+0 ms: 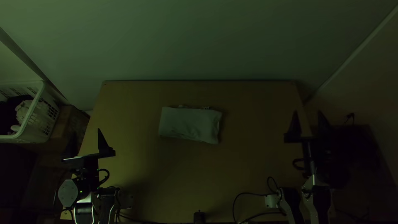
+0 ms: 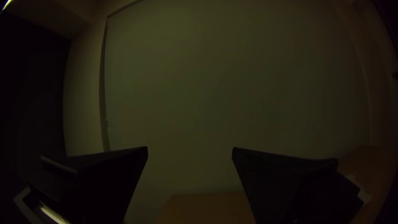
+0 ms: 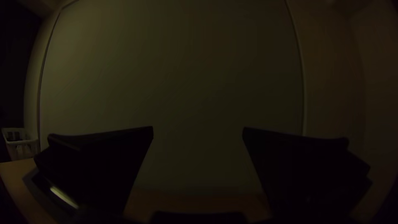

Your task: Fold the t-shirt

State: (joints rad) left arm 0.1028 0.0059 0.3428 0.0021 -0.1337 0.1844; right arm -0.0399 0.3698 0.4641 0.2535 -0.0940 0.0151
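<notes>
The pale t-shirt (image 1: 190, 123) lies on the table as a compact folded rectangle, a little left of the middle, with small bits of cloth showing at its far edge. My left gripper (image 1: 86, 141) stands open over the table's left side, apart from the shirt. In the left wrist view the left gripper (image 2: 190, 150) has its two fingers wide apart with nothing between them. Over the right edge of the table is my right gripper (image 1: 307, 118), also open. The right wrist view shows the right gripper (image 3: 198, 130) with an empty gap between its fingers.
A white basket (image 1: 30, 114) holding cloth stands beyond the table's left edge, with a cardboard box (image 1: 68, 126) beside it. Cables (image 1: 248, 194) lie near the front edge of the table (image 1: 174, 178). A pale wall (image 1: 199, 41) rises behind.
</notes>
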